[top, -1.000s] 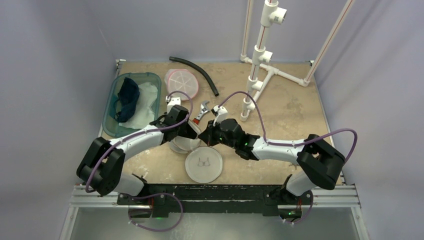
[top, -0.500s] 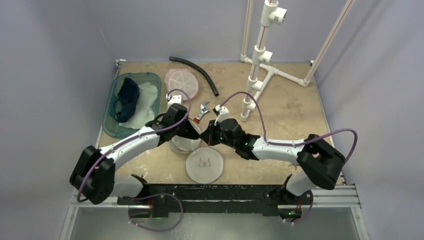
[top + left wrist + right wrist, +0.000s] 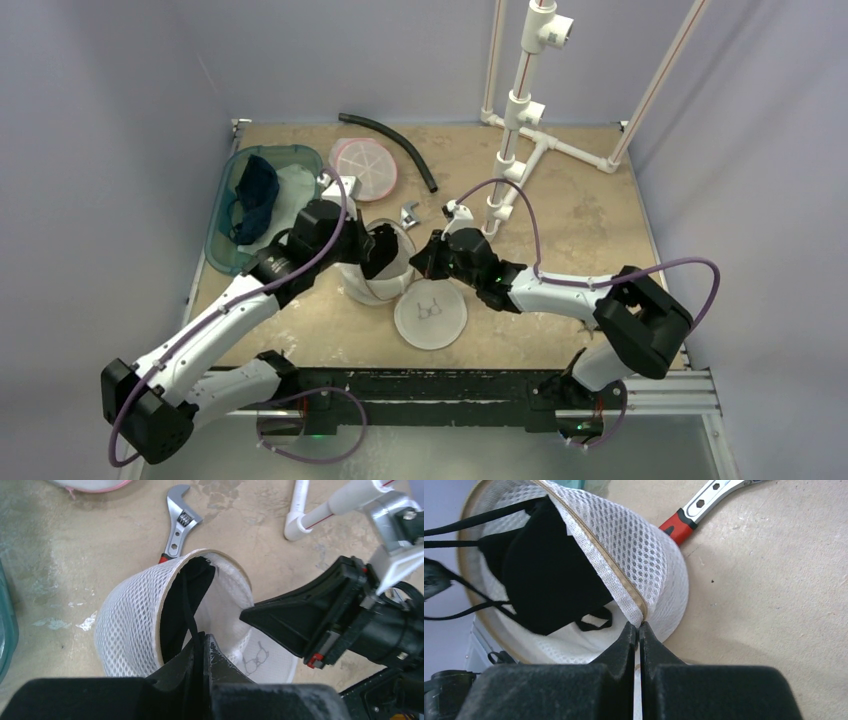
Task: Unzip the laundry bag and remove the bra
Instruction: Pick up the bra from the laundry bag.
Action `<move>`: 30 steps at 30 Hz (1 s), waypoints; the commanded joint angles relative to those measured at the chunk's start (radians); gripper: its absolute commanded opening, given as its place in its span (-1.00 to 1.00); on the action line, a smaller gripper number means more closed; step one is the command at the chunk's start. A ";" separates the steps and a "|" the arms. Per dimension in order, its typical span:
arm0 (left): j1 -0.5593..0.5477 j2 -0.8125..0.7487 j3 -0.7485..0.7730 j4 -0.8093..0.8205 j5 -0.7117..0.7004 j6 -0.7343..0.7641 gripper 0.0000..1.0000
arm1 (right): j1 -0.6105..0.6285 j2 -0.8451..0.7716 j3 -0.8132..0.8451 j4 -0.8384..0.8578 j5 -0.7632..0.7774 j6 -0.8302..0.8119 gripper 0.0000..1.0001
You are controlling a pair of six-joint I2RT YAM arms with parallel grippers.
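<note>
Laundry bag (image 3: 372, 272), a white mesh dome, sat unzipped near the middle of the table (image 3: 570, 230), tilted with its opening turned toward the right arm. Its round mesh flap (image 3: 430, 318) lay flat on the table just beside it, on the near side. The bra (image 3: 186, 597), black, was inside the laundry bag, with its straps running out over the rim. The left gripper (image 3: 202, 642) was closed, pinching one black strap of the bra at the bag's opening. The right gripper (image 3: 639, 627) was closed on the tan zipper edge of the bag's rim, on the side opposite the left gripper. An adjustable wrench (image 3: 177, 520) with a red handle tip lay on the table just behind the bag. A teal bin (image 3: 222, 255) holding dark and white cloth sat at the left edge of the table. A pink-rimmed round pouch (image 3: 363, 167), a black hose (image 3: 395, 140) and a white pipe frame (image 3: 515, 130) stood farther back.
</note>
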 commanded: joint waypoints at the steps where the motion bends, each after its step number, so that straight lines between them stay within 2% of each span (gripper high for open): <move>1: -0.003 -0.039 0.089 -0.025 0.069 0.040 -1.00 | -0.004 -0.039 -0.002 0.020 -0.007 0.010 -0.85; 4: -0.003 -0.040 0.143 -0.054 0.085 0.052 -1.00 | -0.004 -0.065 -0.011 0.032 -0.023 -0.003 -0.11; 5: -0.003 -0.043 0.167 -0.061 0.086 0.056 -1.00 | -0.004 -0.074 -0.015 0.040 -0.027 -0.006 0.06; 7: -0.003 -0.048 0.201 -0.072 0.094 0.072 -1.00 | -0.004 -0.093 -0.017 0.043 -0.028 -0.017 0.24; 9: -0.003 -0.045 0.233 -0.087 0.106 0.087 -1.00 | -0.004 -0.109 -0.014 0.044 -0.032 -0.027 0.33; 15: -0.004 -0.038 0.267 -0.104 0.182 0.117 -1.00 | -0.004 -0.158 -0.004 0.054 -0.034 -0.046 0.38; 21: -0.004 -0.054 0.244 -0.079 0.288 0.139 -1.00 | -0.009 -0.194 0.001 0.064 0.040 -0.082 0.36; 23: -0.004 -0.057 0.233 -0.083 0.336 0.154 -1.00 | -0.013 -0.202 0.009 0.052 0.075 -0.096 0.27; 30: -0.003 -0.077 0.166 -0.082 0.480 0.215 -1.00 | -0.028 -0.187 0.021 -0.026 0.148 -0.106 -0.29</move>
